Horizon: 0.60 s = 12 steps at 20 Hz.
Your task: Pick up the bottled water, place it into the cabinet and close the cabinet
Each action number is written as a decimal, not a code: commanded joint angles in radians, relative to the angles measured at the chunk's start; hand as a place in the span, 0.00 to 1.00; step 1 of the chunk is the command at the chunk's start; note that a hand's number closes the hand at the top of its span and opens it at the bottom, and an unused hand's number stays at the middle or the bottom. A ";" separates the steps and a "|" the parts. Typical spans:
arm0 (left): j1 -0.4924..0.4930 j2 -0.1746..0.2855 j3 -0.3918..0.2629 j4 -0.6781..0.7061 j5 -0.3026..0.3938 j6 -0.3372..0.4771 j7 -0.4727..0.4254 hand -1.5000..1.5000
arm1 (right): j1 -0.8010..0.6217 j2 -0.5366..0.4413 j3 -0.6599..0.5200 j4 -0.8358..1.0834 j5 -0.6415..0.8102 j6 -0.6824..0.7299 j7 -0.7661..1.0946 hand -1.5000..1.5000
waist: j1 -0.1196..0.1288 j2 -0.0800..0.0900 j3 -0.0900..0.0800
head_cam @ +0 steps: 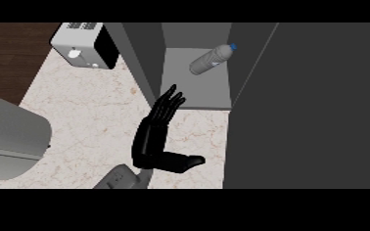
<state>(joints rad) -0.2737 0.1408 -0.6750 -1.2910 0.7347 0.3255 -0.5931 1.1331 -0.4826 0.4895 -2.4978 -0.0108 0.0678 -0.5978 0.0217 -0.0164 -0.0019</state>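
The bottled water, clear with a blue cap, lies tilted on the grey shelf inside the cabinet, cap toward the back right. No hand touches it. My left hand is over the counter just in front of the cabinet, open, with straight fingers pointing up toward the shelf's front left corner and the thumb out to the right. Its fingertips reach the lower end of the left door panel. The right hand does not show.
A wide dark door panel fills the right side of the view. A white toaster stands at the back left of the marble counter. A large grey rounded object sits at the left edge.
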 commanded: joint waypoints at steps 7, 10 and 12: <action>0.332 0.272 0.006 -0.340 0.022 -0.095 -0.064 0.00 | -0.075 -0.213 0.020 -0.129 0.186 0.107 0.058 1.00 | 0.028 0.003 -0.003; 0.399 0.348 0.017 -0.360 0.021 -0.149 -0.100 0.00 | -0.129 -0.284 0.029 -0.140 0.235 0.139 0.079 1.00 | 0.039 0.000 -0.006; 0.446 0.388 0.032 -0.391 0.020 -0.176 -0.135 0.00 | -0.176 -0.288 0.044 -0.142 0.246 0.128 0.101 1.00 | 0.046 0.003 -0.007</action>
<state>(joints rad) 0.0942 0.4468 -0.6621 -1.6269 0.7529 0.2022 -0.6860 1.0148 -0.7045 0.5137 -2.4935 0.0394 0.1703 -0.5809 0.0577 -0.0155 -0.0067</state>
